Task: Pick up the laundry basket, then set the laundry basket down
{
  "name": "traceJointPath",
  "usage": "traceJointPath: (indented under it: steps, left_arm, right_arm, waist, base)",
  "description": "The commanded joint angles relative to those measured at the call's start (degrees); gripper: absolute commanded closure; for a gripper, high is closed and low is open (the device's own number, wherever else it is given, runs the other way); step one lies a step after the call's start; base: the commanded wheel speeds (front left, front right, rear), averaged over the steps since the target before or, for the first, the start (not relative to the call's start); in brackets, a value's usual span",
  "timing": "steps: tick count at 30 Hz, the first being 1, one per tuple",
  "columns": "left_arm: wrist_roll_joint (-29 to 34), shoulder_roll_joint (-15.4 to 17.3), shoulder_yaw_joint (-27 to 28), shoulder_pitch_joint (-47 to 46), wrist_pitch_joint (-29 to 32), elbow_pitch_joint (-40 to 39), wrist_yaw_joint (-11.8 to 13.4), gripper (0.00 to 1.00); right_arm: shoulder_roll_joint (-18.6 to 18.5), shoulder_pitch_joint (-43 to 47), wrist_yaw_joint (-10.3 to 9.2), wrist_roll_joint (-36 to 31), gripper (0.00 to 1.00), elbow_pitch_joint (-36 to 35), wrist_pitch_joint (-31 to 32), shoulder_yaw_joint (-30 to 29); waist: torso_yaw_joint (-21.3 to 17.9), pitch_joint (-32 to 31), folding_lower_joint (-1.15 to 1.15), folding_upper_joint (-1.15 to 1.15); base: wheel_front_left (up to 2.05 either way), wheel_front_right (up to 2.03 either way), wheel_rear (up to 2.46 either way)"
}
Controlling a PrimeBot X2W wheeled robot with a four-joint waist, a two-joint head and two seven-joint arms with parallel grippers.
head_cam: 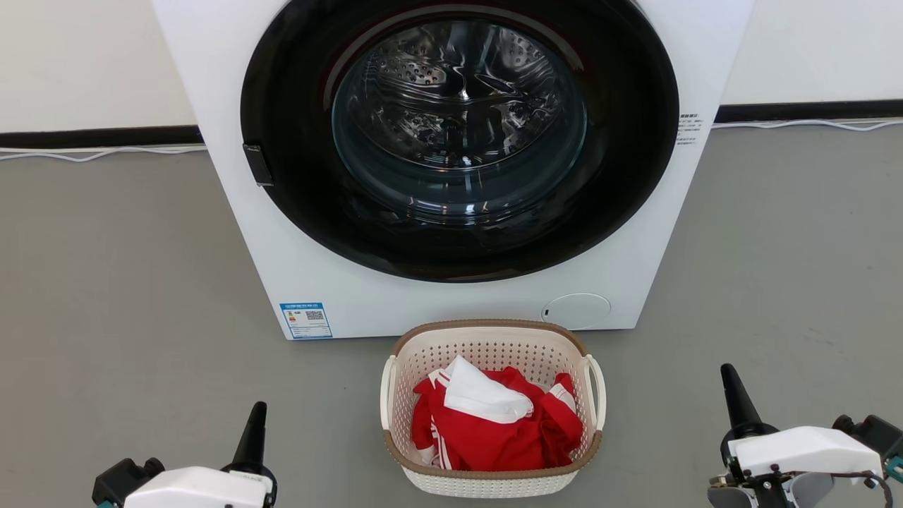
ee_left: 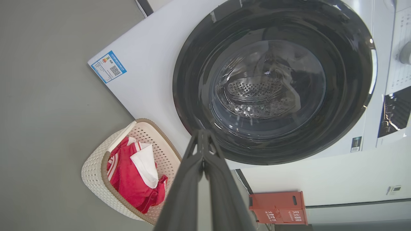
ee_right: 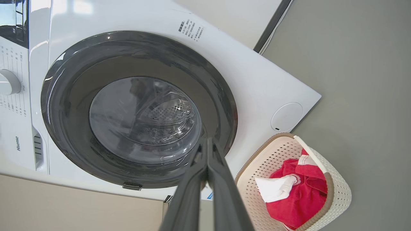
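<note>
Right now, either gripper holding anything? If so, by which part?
Nothing held. Left gripper and right gripper are both shut on nothing, clear of the laundry basket on the floor.

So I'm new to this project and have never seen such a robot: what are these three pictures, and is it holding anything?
They show one moment from three cameras. The head view looks down at a grey floor where the laundry basket, holding red and white clothes, sits in front of a washing machine with its door closed. The dark pointed shapes at the bottom corners are the robot's left gripper and right gripper. The other two pictures come from cameras on each wrist, looking along the fingers, so the room appears tilted. Both grippers are shut and hold nothing; neither touches the basket.
</note>
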Motion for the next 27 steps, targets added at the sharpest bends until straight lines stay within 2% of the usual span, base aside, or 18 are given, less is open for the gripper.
traceJointPath:
  steps: [1, 27]
  left_arm:
    - [-1.9, 0.6, 1.5, -3.3, 0.5, -1.9, -0.7, 1.0]
    - [-16.6, 0.8, 3.7, -4.4, 4.7, -3.8, -3.0, 1.0]
  right_arm:
    - [-0.2, -1.2, 0.29, 2.2, 1.0, -2.3, 0.7, 0.4]
    - [0.7, -0.6, 0.37, 18.3, 1.0, -6.7, 4.9, -1.6]
  waist:
    - [0.1, 0.0, 0.0, 0.0]
    - [0.9, 0.5, 0.0, 0.0]
  base:
    - [0.0, 0.0, 0.0]
    - [0.0, 0.0, 0.0]
